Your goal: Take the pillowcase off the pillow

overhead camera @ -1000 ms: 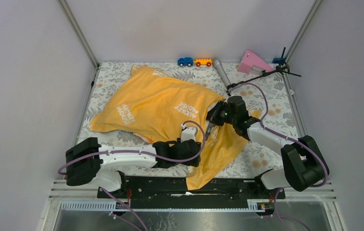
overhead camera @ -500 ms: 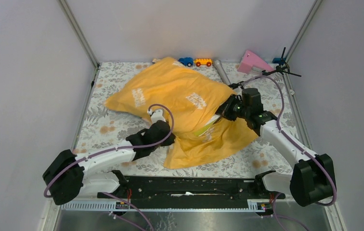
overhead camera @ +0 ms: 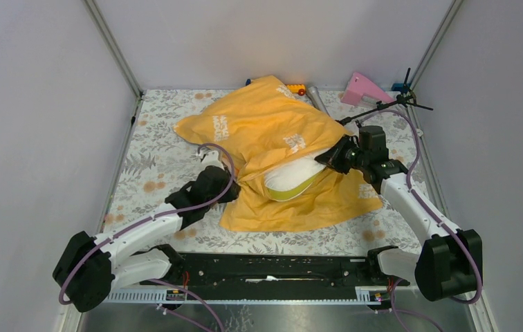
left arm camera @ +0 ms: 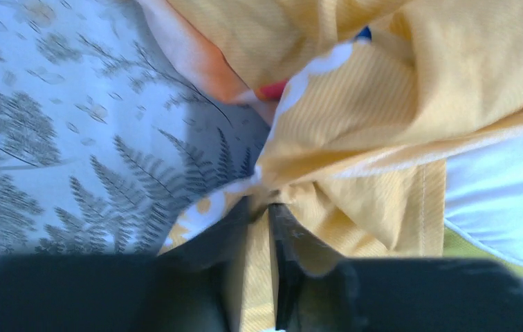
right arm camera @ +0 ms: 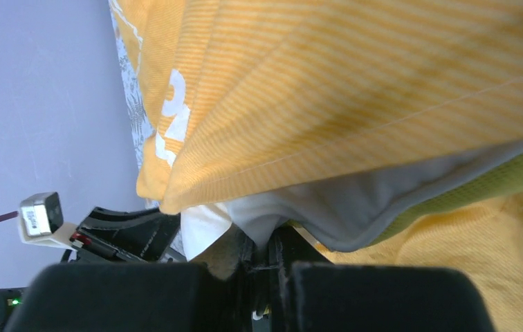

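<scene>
Sliding farther back, pillowcase (overhead camera: 265,124), pillow (overhead camera: 292,177) apparently more exposed

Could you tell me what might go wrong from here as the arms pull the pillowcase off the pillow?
1. The right gripper pinches only a small corner of the pillow, so it could slip out under tension.
2. The left gripper holds a narrow fold of the pillowcase, which may pull free or bunch instead of sliding.
3. The pillowcase's far corner lies over part of the toy train, so dragging the fabric could sweep the train aside.
</scene>
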{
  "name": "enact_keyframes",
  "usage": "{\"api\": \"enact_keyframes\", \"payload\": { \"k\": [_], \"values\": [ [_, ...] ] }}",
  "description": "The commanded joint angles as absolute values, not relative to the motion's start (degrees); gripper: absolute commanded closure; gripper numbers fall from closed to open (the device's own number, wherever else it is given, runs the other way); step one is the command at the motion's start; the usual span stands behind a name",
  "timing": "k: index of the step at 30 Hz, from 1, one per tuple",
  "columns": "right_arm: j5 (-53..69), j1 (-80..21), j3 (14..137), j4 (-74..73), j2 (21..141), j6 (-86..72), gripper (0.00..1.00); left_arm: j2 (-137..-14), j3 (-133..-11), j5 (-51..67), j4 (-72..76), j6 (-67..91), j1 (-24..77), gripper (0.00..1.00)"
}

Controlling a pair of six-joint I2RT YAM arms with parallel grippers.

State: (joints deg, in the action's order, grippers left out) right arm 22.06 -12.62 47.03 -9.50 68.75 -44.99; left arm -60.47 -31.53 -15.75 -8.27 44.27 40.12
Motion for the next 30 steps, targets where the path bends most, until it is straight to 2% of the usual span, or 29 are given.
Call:
{"api": "enact_keyframes", "payload": {
  "k": [1,2,3,5,12,17,22,25,28,30],
  "values": [
    [25.6,-11.8,49.1,-2.9,68.7,-47.8,1.0,-59.4,-34.1,-8.4,-10.1,39.0,40.5,0.62],
    [26.4,-11.8,49.0,-1.8,68.7,-48.8,1.0,-59.1,-34.2,-8.2,-10.4,38.5,40.8,0.48],
    [27.5,-11.8,48.8,-0.8,68.7,-49.9,1.0,-59.1,-34.3,-8.3,-10.6,38.4,41.0,0.38],
    [29.6,-11.8,48.5,3.0,68.7,-52.3,1.0,-59.4,-34.6,-8.1,-11.0,38.2,41.2,0.31],
    [28.1,-11.8,50.6,0.4,68.4,-50.3,1.0,-49.3,-36.0,-10.8,-7.3,34.3,49.2,0.31],
    [25.8,-11.8,49.3,-1.4,68.3,-51.7,1.0,-50.7,-43.2,-6.9,-8.5,30.2,52.3,0.31],
    [25.8,-11.8,48.4,-1.5,68.3,-53.2,1.0,-57.8,-52.1,-22.7,-9.5,20.3,66.6,0.26],
    [26.5,-11.8,48.1,-1.6,68.1,-53.4,1.0,-63.1,-55.9,-25.5,-10.6,19.6,67.1,0.21],
    [27.1,-11.8,48.1,-2.2,67.5,-53.1,1.0,-65.0,-53.5,-25.4,-6.1,21.0,66.2,0.16],
    [27.3,-11.8,47.9,-2.3,67.1,-52.9,1.0,-64.7,-49.4,-20.7,-2.6,24.2,62.0,0.23]
  ]
}}
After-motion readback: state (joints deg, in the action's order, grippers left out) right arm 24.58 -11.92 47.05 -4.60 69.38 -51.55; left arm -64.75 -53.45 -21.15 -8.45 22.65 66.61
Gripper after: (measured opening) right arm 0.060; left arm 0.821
